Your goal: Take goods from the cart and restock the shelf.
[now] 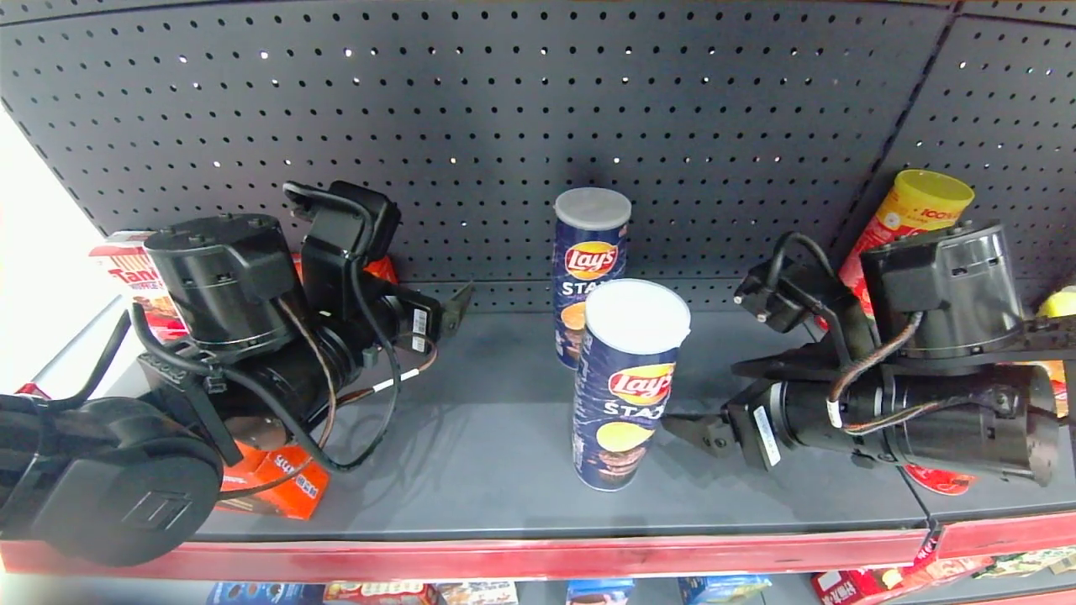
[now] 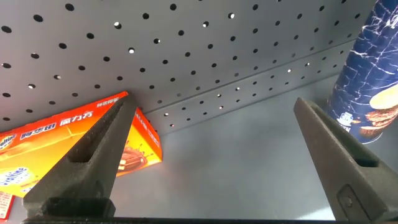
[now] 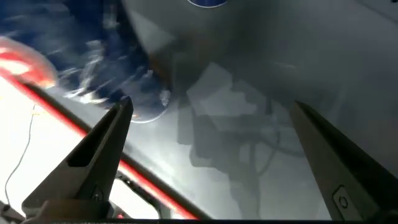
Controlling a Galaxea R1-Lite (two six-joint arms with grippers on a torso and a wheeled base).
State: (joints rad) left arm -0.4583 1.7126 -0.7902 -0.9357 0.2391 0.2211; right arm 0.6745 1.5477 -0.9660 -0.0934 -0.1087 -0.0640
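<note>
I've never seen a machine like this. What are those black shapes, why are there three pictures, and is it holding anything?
It is a two-armed robot facing a shop shelf. The wide picture comes from a camera on its head, and the bulky black shapes are its two arms. Each arm ends in a two-fingered gripper. The other two pictures come from cameras on the wrists, looking out between the fingers of the left gripper and the right gripper. Both are open and hold nothing. Two blue chip cans stand upright on the grey shelf between the arms, the front can and the back can. An orange box lies by the perforated back wall near the left gripper. A yellow-lidded can sits behind the right arm.
</note>
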